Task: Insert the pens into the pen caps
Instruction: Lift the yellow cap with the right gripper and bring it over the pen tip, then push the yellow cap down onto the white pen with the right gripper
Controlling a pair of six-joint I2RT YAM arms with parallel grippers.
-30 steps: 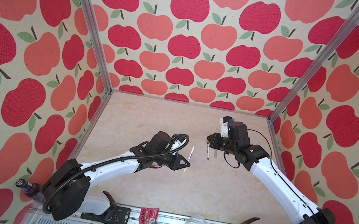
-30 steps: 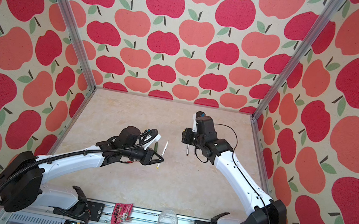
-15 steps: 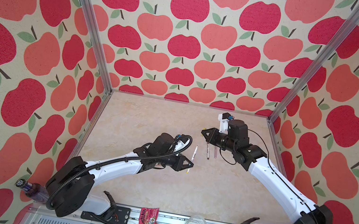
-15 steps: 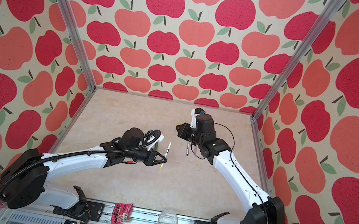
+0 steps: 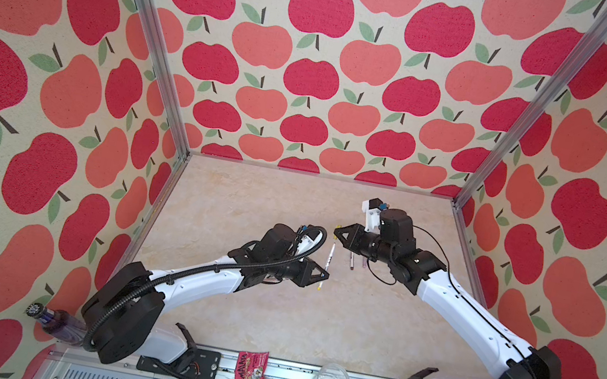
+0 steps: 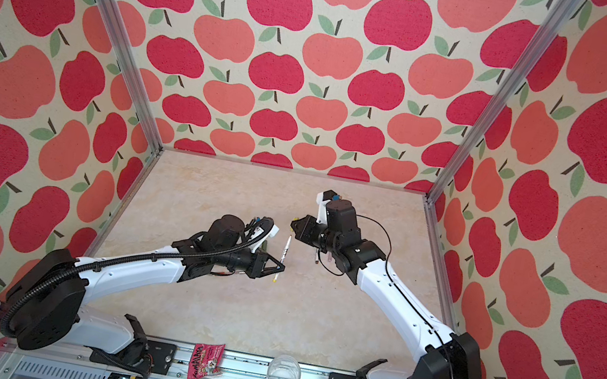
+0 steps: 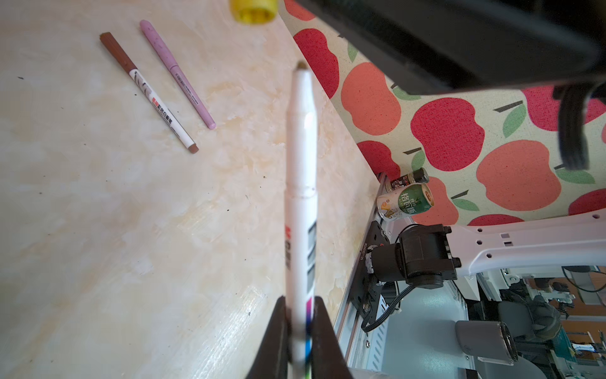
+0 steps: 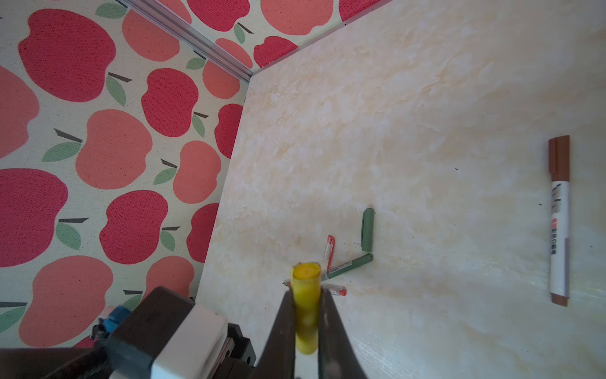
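The left hand (image 7: pixel 300 303) is clamped on a white-barrelled pen (image 7: pixel 300 197). It pinches the pen near the tail, so most of the barrel stands out past the fingertips. The pen is uncapped. Its white barrel is printed with grey bars and a red mark, with a stepped joint partway along, a tapered neck and a small dull nib. In both top views its tail end shows yellow. It is held off the bench (image 5: pixel 247 210) near the middle. Its long axis runs about 6 to 12 o'clock in a top view, with the nib at the 12 o'clock end, leaning slightly toward 1.

The right hand (image 8: pixel 306 295) is closed on the yellow cap (image 8: pixel 306 308), a stubby yellow tube that juts past the fingertips. In both top views this hand sits at 12 o'clock of the nib. In the left wrist view the cap's mouth faces the nib, near it but apart.

At 3 o'clock of the held pen, under the right arm, the brown pen (image 5: pixel 351 261) and the lilac pen (image 5: pixel 364 261) lie capped on the bench. They are side by side and apart, both roughly 12 to 6.

The right wrist view shows the green pen (image 8: pixel 351 265) with the green cap (image 8: pixel 367 229) just beside its end. The red cap (image 8: pixel 329 246) lies near the red pen (image 8: pixel 336 291), which is partly hidden behind the yellow cap.
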